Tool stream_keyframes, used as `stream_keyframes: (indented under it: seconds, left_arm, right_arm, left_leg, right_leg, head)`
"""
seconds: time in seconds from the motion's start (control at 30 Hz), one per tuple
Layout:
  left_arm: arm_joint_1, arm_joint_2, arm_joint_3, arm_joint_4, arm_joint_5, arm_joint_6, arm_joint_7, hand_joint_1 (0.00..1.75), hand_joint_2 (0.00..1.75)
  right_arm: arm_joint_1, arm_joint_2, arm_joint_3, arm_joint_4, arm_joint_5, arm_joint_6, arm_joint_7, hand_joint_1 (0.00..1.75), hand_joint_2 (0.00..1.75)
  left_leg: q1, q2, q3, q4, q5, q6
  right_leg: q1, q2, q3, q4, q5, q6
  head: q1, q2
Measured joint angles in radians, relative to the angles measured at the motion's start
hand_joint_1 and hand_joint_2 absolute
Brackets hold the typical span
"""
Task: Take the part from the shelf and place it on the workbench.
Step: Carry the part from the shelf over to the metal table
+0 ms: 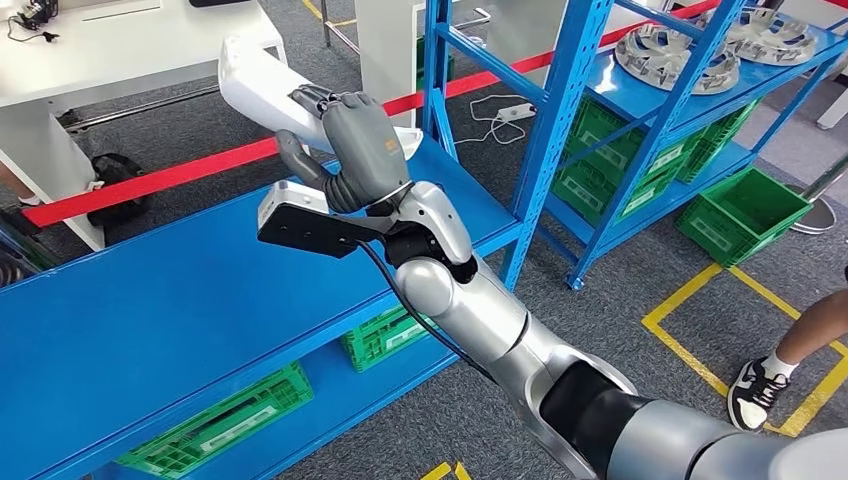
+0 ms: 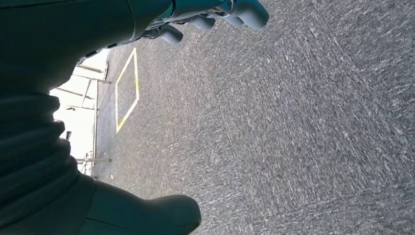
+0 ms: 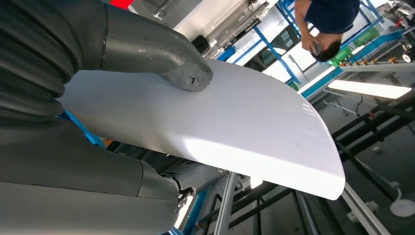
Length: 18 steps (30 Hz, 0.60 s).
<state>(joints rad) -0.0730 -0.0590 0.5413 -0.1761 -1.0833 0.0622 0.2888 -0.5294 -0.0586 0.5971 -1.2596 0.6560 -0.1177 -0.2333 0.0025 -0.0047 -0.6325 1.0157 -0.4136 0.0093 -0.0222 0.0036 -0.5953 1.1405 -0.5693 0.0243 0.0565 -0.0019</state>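
what the frames hide or cut off

in the head view the right hand (image 1: 355,150) covers the middle of the white part (image 1: 250,85), so the contact underneath is hidden; the part's near end shows to the right of the hand. the blue shelf (image 1: 180,300) runs off the left edge, and a person's leg and shoe (image 1: 757,392) are cut by the right edge. the left hand (image 2: 215,17) is cropped by the picture's edge in the left wrist view, its fingers partly out of sight. a person (image 3: 328,29) is cut off in the right wrist view.
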Motion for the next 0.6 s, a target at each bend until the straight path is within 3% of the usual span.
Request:
stream_keyframes:
  seconds: [0.07, 0.2, 0.23, 0.3, 0.37, 0.4, 0.43, 0.47, 0.53, 0.6]
  left_arm:
    - [-0.002, 0.000, 0.000, 0.000, -0.003, -0.006, 0.001, 0.00, 1.75]
    - [-0.004, 0.001, 0.000, -0.001, -0.015, -0.013, 0.006, 0.00, 1.75]
    - [-0.004, 0.001, 0.000, -0.001, -0.017, -0.013, 0.007, 0.00, 1.75]
    - [-0.006, 0.002, 0.000, -0.001, -0.023, -0.014, 0.007, 0.00, 1.75]
    - [-0.011, 0.003, 0.000, -0.002, -0.029, -0.015, 0.007, 0.00, 1.75]
    - [-0.012, 0.003, -0.001, -0.002, -0.032, -0.017, 0.007, 0.00, 1.75]
    - [-0.013, 0.003, -0.001, -0.002, -0.034, -0.018, 0.007, 0.00, 1.75]
    - [-0.015, 0.004, -0.001, -0.002, -0.035, -0.020, 0.007, 0.00, 1.75]
    - [-0.019, 0.005, -0.001, -0.003, -0.036, -0.023, 0.008, 0.00, 1.75]
    - [-0.024, 0.007, -0.001, -0.004, -0.036, -0.024, 0.008, 0.00, 1.75]
  right_arm:
    - [0.002, -0.001, 0.004, -0.002, 0.004, -0.002, 0.006, 1.75, 1.75]
    - [0.013, -0.002, 0.016, -0.013, 0.022, -0.010, 0.024, 1.75, 1.75]
    - [0.017, -0.002, 0.019, -0.018, 0.025, -0.011, 0.028, 1.75, 1.75]
    - [0.020, -0.002, 0.022, -0.025, 0.029, -0.013, 0.035, 1.75, 1.75]
    - [0.024, -0.004, 0.022, -0.029, 0.030, -0.014, 0.042, 1.75, 1.75]
    - [0.026, -0.006, 0.022, -0.030, 0.030, -0.014, 0.045, 1.75, 1.75]
    - [0.028, -0.009, 0.022, -0.031, 0.030, -0.014, 0.046, 1.75, 1.75]
    - [0.029, -0.012, 0.022, -0.031, 0.030, -0.014, 0.046, 1.75, 1.75]
    - [0.029, -0.017, 0.022, -0.034, 0.028, -0.014, 0.046, 1.75, 1.75]
    - [0.027, -0.019, 0.025, -0.039, 0.024, -0.011, 0.046, 1.75, 1.75]
  left_leg:
    - [-0.001, -0.002, -0.006, 0.009, 0.001, -0.011]
    - [-0.001, -0.004, -0.017, 0.012, 0.008, -0.043]
    - [0.001, -0.003, -0.025, 0.026, -0.011, -0.050]
    - [0.004, -0.002, -0.053, 0.114, -0.092, -0.060]
    - [0.006, -0.001, -0.084, 0.240, -0.172, -0.068]
    - [0.006, -0.001, -0.086, 0.280, -0.187, -0.070]
    - [0.007, -0.001, -0.073, 0.287, -0.182, -0.071]
    - [0.008, -0.001, -0.040, 0.255, -0.162, -0.071]
    - [0.009, -0.001, 0.067, 0.112, -0.127, -0.067]
    - [0.004, -0.003, 0.135, 0.008, -0.122, -0.056]
  right_leg:
    - [0.004, 0.000, 0.042, -0.086, 0.042, -0.007]
    - [0.005, 0.003, 0.033, -0.104, 0.064, -0.034]
    - [0.004, 0.003, 0.027, -0.108, 0.073, -0.042]
    - [0.002, 0.002, 0.011, -0.111, 0.091, -0.051]
    - [0.002, 0.001, -0.012, -0.110, 0.107, -0.053]
    - [0.002, 0.001, -0.023, -0.109, 0.115, -0.052]
    - [0.002, 0.000, -0.034, -0.108, 0.123, -0.050]
    - [0.001, 0.000, -0.045, -0.106, 0.130, -0.048]
    - [0.002, 0.000, -0.063, -0.104, 0.145, -0.040]
    - [0.002, 0.000, -0.069, -0.106, 0.161, -0.028]
  head:
    - [0.000, 0.000]
    - [0.000, 0.000]
    - [0.000, 0.000]
    - [-0.001, 0.000]
    - [-0.002, 0.000]
    - [-0.002, 0.000]
    - [-0.001, 0.000]
    - [-0.001, 0.000]
    - [-0.001, 0.000]
    - [0.000, 0.000]
